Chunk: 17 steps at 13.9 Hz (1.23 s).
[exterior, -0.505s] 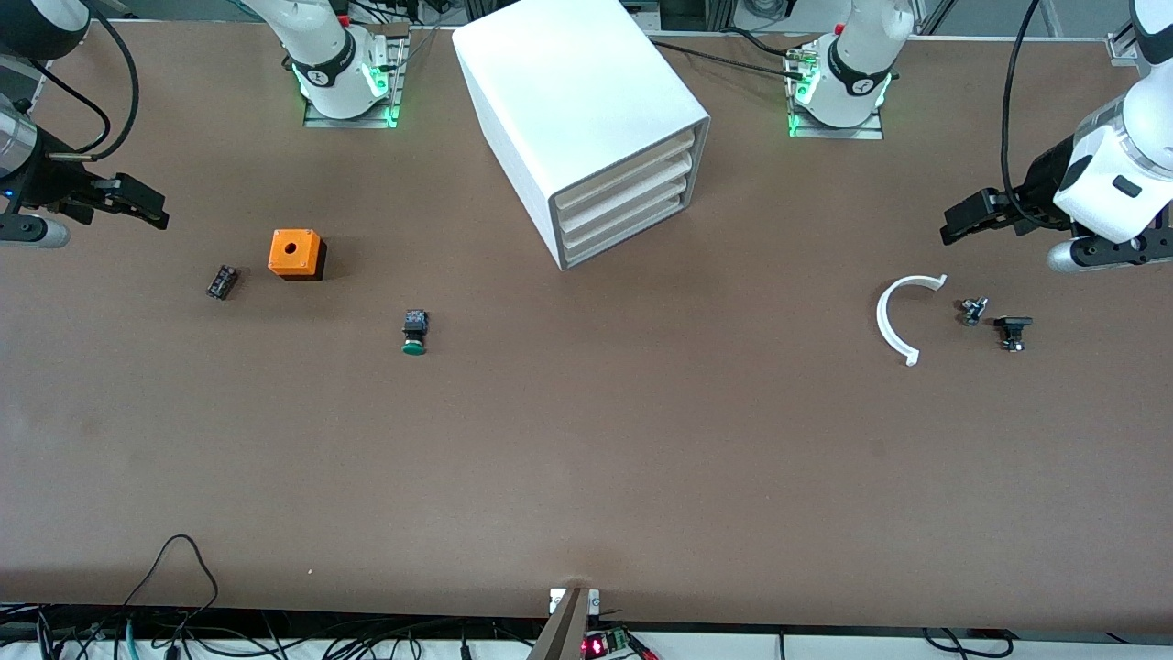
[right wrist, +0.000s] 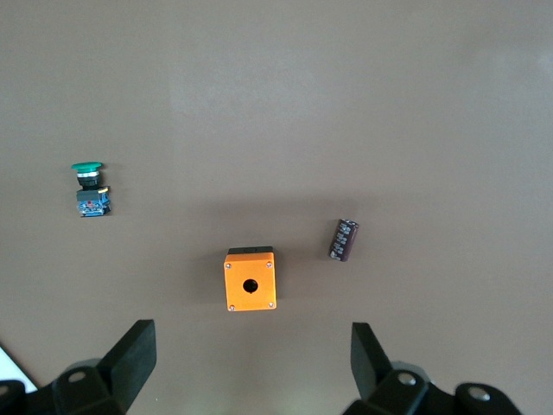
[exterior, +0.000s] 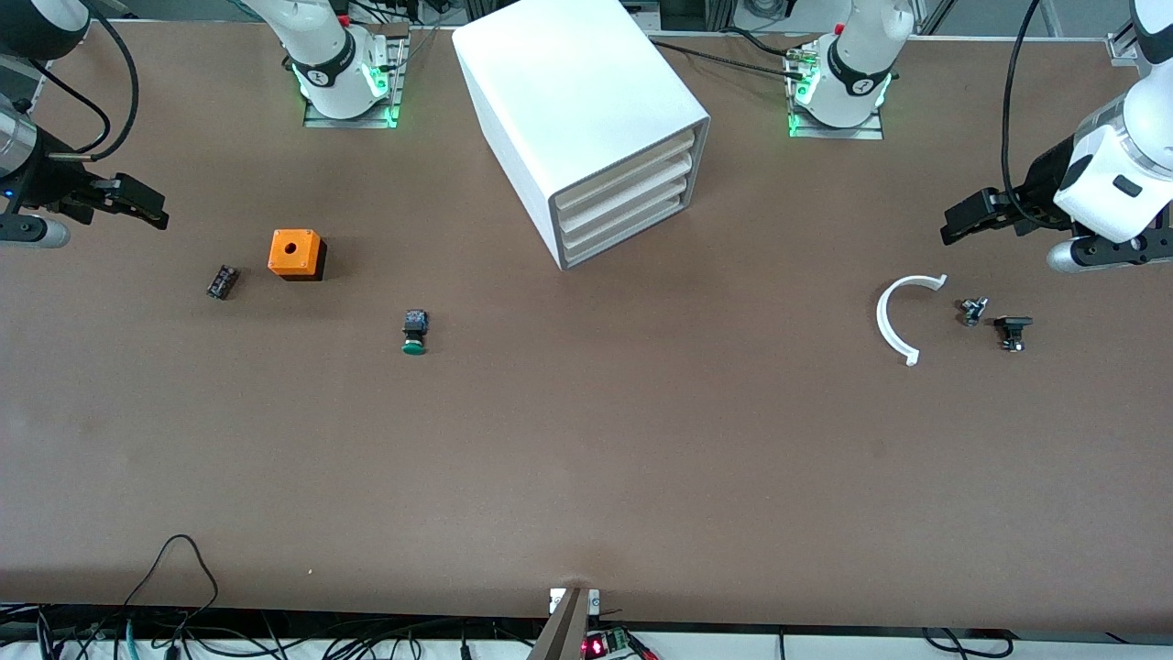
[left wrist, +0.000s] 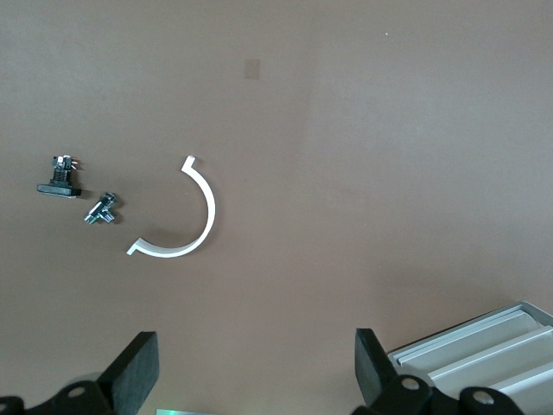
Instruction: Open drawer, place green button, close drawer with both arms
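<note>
All three drawers closed; nothing started. Cabinet (exterior: 586,128) sits mid-table by the base-side edge, its drawer (exterior: 626,168) fronts angled toward the front camera and the left arm's end.

Left gripper (exterior: 955,226) hangs empty over the left arm's end edge, fingers spread wide, as the left wrist view shows. The drawer fronts face its way, so I judge this arm better placed for the pull.

Button (exterior: 414,332) lies on its side on open table toward the right arm's end, green cap pointing at the front camera, long axis running base-side edge to camera edge. Right gripper (exterior: 151,211) hangs over the right arm's end edge, fingers apart, empty. It is the nearer one for the pick.
</note>
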Motion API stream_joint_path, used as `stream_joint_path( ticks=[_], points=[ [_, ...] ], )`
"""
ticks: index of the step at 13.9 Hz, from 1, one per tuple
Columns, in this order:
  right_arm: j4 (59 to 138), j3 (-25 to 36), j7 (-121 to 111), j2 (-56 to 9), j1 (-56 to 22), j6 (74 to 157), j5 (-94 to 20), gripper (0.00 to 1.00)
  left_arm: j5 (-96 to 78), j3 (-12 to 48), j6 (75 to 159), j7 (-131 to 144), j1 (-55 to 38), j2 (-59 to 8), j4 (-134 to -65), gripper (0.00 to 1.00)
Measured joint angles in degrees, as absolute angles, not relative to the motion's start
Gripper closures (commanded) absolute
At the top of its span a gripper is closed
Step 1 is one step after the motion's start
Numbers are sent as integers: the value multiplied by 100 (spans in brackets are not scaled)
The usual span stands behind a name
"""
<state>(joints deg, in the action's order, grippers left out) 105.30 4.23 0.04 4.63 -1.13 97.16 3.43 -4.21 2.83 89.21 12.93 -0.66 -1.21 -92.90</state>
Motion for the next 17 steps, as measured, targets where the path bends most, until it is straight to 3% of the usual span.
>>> stream_joint_path(
  ticks=[9,14,17],
  points=[
    [10539,374,-10,208,-313,10046,4,0,-421,279,8918,1285,-66,-171,-9295,0],
    [10562,325,5,-482,-910,10492,-2,0,-592,256,8871,983,5,-1243,-9353,0],
    [10564,317,9,-839,-1216,10662,-6,0,-1554,272,8865,365,1,-1637,-9654,0]
  ],
)
